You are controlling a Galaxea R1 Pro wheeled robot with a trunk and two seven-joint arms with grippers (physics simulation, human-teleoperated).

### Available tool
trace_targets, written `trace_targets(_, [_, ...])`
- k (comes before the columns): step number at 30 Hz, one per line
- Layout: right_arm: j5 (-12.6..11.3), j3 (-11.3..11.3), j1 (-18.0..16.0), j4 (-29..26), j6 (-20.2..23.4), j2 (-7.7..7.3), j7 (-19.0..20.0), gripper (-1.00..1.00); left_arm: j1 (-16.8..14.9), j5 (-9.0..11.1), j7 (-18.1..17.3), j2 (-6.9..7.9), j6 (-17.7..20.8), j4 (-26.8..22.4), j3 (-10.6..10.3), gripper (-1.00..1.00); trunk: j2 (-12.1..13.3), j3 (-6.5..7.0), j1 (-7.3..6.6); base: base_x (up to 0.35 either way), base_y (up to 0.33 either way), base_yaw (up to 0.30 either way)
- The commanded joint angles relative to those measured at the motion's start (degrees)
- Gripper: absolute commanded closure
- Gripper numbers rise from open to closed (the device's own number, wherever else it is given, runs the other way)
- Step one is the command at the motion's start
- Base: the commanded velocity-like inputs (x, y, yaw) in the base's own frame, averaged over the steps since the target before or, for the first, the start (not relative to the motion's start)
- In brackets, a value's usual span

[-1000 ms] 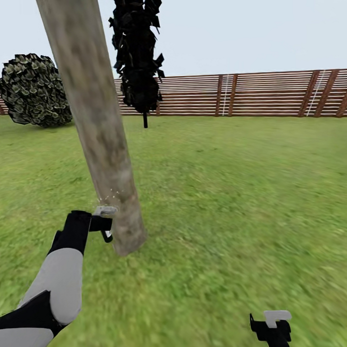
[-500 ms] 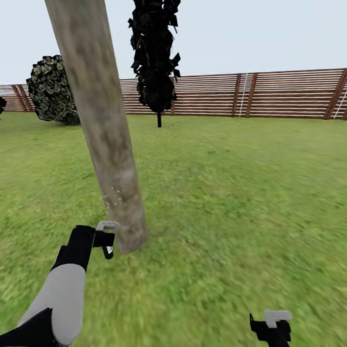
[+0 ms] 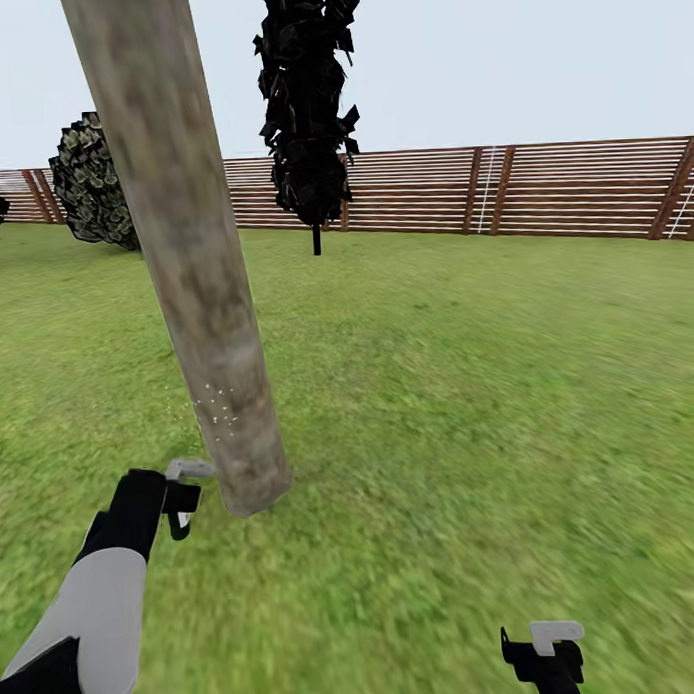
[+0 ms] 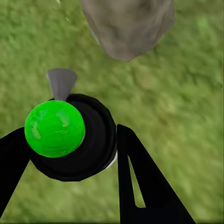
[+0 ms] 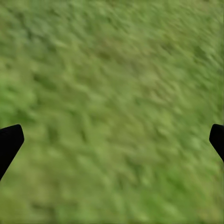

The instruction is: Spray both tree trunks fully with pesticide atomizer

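Now, from left to right:

Shrub (image 3: 89,186): rounded, dark, far back on the left by the fence (image 3: 542,190).

Left gripper (image 3: 178,496): low, just beside the foot of the tree trunk (image 3: 184,253); fingers (image 4: 140,186) pinching the pesticide atomizer (image 4: 70,137) from both sides.

Pesticide atomizer: held in the left gripper, seen from above in the left wrist view as a black round body with a bright green cap; grey nozzle (image 4: 60,83) pointing toward the trunk's base.

Pesticide (image 3: 217,407): small patch of white specks low on the trunk, a few drifting just off its left edge; bark above looks bare.

Tree trunk: thick, mottled beige-grey, leaning left as it rises out of the top of the head view; base near the gripper.

Cypress-like tree (image 3: 307,108): dark, narrow, behind the trunk near the fence; not a target.

Lawn (image 3: 489,402): open grass to the right.

Right gripper (image 3: 543,655): low at the right, well apart from the trunk; fingers (image 5: 9,142) spread wide over grass, holding nothing.

Step in hand: spraying the first trunk, judged early, with only a low patch covered.

Doing it well: keep the nozzle square to the bark and near without touching; sweep upward in slow overlapping passes; work round the trunk for the hidden sides; keep the pinch firm so the atomizer does not twist.

Risk: spray drifting past the left edge onto grass.
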Motion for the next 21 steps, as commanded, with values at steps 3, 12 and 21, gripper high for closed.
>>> trace_targets(3, [0.6,-0.3,0.0,0.1,-0.1,0.01,-0.2,-1.0,0.2,-0.3,-0.2,-1.06,0.0,1.0,0.1,1.0,0.0,-0.05,-0.01,0.0,0.0,0.0])
trace_targets(12, [0.6,-0.3,0.0,0.1,-0.1,0.1,-0.2,-1.0,0.3,-0.6,-0.1,-3.45,-0.1,1.1,0.3,1.0,0.0,-0.05,-0.01,0.027,0.0,0.133])
trace_targets(21, [0.6,-0.3,0.0,0.1,-0.1,0.1,-0.2,-1.0,3.1,-0.2,5.1,-3.45,-2.4,2.4,0.4,1.0,0.0,-0.05,-0.01,0.299,-0.085,0.105])
